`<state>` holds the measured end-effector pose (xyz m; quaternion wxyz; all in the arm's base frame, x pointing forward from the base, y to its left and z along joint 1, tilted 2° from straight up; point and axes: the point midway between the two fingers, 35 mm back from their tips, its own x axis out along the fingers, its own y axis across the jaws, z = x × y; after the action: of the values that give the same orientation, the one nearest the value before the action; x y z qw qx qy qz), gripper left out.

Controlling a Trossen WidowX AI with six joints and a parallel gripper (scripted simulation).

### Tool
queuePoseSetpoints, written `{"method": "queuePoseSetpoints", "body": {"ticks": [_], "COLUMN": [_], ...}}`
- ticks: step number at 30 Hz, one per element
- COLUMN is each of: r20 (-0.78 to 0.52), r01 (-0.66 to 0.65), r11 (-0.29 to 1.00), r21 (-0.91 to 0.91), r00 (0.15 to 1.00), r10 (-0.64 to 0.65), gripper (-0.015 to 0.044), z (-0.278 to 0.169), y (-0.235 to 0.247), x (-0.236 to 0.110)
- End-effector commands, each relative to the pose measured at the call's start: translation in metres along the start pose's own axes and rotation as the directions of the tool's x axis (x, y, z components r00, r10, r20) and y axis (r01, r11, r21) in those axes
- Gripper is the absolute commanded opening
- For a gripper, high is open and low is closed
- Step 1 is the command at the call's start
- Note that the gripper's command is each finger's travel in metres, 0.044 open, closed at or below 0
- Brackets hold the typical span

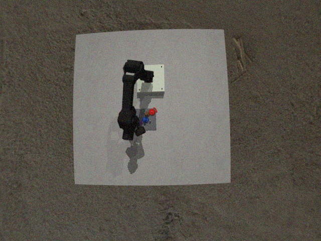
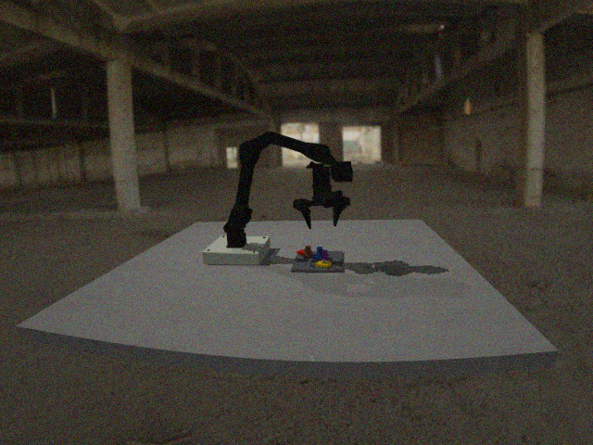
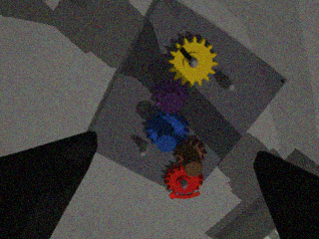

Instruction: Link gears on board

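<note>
The grey board (image 1: 153, 127) (image 2: 297, 269) (image 3: 249, 95) carries the gears. The red gear (image 1: 150, 112) (image 2: 300, 252) (image 3: 170, 179) is at one end, the yellow gear (image 2: 323, 263) (image 3: 202, 68) with its black stripe at the other. Between them stand a brown gear (image 1: 147, 114) (image 2: 308, 249) (image 3: 193, 168), a blue gear (image 1: 145, 119) (image 2: 319, 249) (image 3: 166, 143) and a purple gear (image 1: 141, 122) (image 2: 325, 255) (image 3: 169, 98), each adjoining its neighbours in the wrist view. Exact tooth contact is too dim to tell. My gripper (image 2: 322, 226) (image 3: 177, 149) is wide open and empty, well above the gears.
Two bare pegs show in the wrist view: one peg (image 3: 231, 87) right of the yellow gear, another peg (image 3: 143, 153) left of the blue gear. The arm's pale base (image 1: 158, 78) (image 2: 234, 257) stands beside the board. The arm's shadow crosses the board.
</note>
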<state>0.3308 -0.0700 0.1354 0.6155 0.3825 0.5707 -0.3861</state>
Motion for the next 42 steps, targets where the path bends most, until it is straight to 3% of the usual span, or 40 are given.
{"method": "queuePoseSetpoints", "body": {"ticks": [1, 20, 31, 42], "r20": [0.000, -0.002, -0.016, -0.030], "r01": [0.001, 0.000, -0.009, -0.001], "r11": [1.000, 1.000, 1.000, 1.000], "r21": [0.002, 0.002, -0.008, 0.001], "r00": [1.000, 1.000, 1.000, 1.000], "r10": [-0.001, 0.000, 0.009, 0.001], "gripper": [0.0440, 0.0440, 0.0440, 0.0440], "z": [0.000, -0.010, -0.176, -0.331], "y": [0.000, 0.006, 0.054, 0.014], "x": [0.000, -0.002, -0.022, -0.044]}}
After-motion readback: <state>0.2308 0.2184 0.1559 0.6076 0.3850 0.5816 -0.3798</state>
